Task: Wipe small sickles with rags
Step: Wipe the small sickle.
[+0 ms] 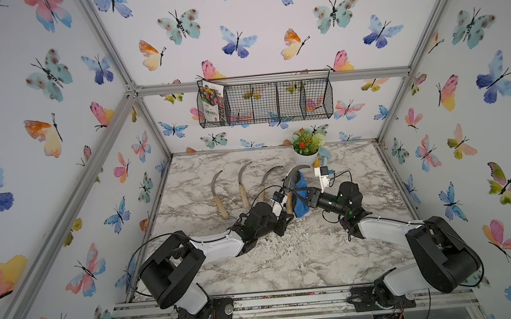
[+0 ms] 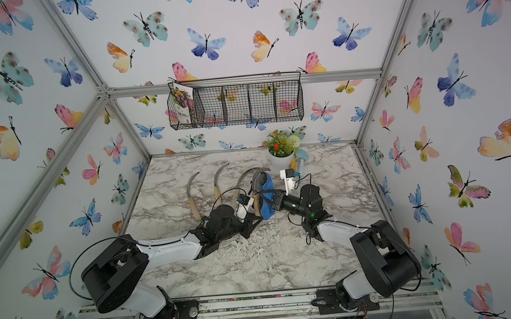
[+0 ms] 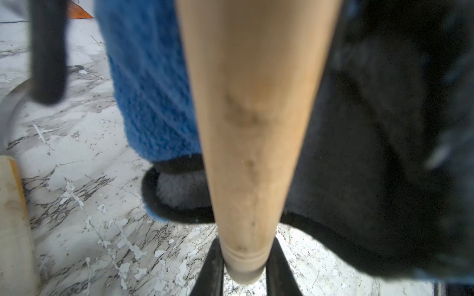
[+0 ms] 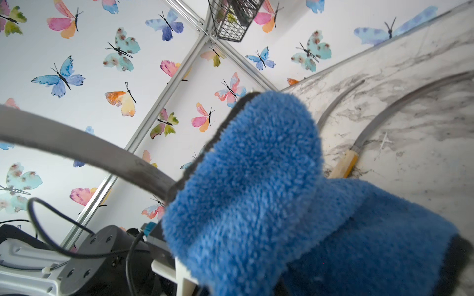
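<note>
My left gripper (image 3: pixel 245 269) is shut on the pale wooden handle (image 3: pixel 256 128) of one small sickle and holds it off the table, its grey blade (image 1: pixel 295 171) arching up. In both top views my right gripper (image 1: pixel 300 195) is shut on the blue rag (image 1: pixel 301 208), which is pressed against that blade (image 4: pixel 89 151). The rag (image 4: pixel 256 192) hides the right fingers in the right wrist view. Its dark grey piece (image 3: pixel 372 153) hangs beside the handle. Three more sickles (image 1: pixel 218 193) (image 1: pixel 243 182) (image 1: pixel 268 178) lie side by side on the marble table to the left.
A potted plant (image 1: pixel 307 146) and a light-blue trowel (image 1: pixel 325 158) stand at the back of the table. A wire basket (image 1: pixel 265 102) holding a seed packet hangs on the back wall. White crumbs (image 1: pixel 284 241) lie scattered between the arms.
</note>
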Robot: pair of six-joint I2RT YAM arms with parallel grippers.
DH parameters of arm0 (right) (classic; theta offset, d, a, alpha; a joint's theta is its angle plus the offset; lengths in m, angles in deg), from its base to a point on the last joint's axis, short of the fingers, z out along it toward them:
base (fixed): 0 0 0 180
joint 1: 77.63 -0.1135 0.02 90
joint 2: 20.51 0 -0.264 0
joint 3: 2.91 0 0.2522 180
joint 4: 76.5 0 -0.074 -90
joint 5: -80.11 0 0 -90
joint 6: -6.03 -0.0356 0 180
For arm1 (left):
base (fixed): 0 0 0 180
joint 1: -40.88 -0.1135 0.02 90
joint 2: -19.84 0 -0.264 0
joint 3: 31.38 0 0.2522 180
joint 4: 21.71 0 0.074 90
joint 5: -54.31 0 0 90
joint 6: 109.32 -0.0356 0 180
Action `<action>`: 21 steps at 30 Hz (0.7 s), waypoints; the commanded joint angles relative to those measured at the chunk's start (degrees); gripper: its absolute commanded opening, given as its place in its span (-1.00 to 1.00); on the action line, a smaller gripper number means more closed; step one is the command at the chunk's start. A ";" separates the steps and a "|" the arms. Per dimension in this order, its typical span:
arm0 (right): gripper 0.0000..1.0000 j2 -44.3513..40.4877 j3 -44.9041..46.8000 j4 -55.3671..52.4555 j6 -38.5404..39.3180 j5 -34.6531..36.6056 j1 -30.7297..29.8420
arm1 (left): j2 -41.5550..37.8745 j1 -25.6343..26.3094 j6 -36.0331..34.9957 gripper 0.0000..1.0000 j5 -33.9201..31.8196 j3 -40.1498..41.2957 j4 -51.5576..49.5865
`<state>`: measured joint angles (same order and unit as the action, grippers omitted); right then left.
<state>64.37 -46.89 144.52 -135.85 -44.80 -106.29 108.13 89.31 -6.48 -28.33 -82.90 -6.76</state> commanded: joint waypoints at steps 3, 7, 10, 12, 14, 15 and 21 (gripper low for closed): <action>-0.96 1.25 6.99 5.20 -1.30 0.56 -2.47 | 0.13 0.27 -1.18 -1.00 -1.39 -0.91 1.17; -0.96 0.71 9.37 6.21 -1.47 1.04 -2.71 | 0.21 0.27 -1.19 -1.00 -1.47 -0.92 1.11; -0.96 -1.98 8.81 4.13 -0.92 0.77 -2.71 | 0.63 0.27 -1.24 -1.00 -1.54 -1.20 1.02; -0.96 -5.48 7.45 -0.02 0.44 1.28 -2.76 | 1.00 0.27 -1.11 -1.00 -1.46 -1.50 0.84; -0.96 -9.11 5.85 -4.68 1.90 2.35 -2.71 | 1.33 0.27 -1.24 -1.00 -1.57 -1.62 0.74; -0.96 -10.99 4.85 -7.33 2.80 3.09 -2.72 | 1.51 0.31 -1.24 -1.00 -1.57 -1.70 0.76; -0.96 -14.57 -1.50 -17.50 7.43 8.27 -2.71 | 1.91 0.42 -1.16 -1.00 -1.26 -2.05 0.59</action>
<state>50.10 -45.73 132.61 -131.89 -39.54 -108.50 109.70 89.39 -6.72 -29.21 -83.81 -7.05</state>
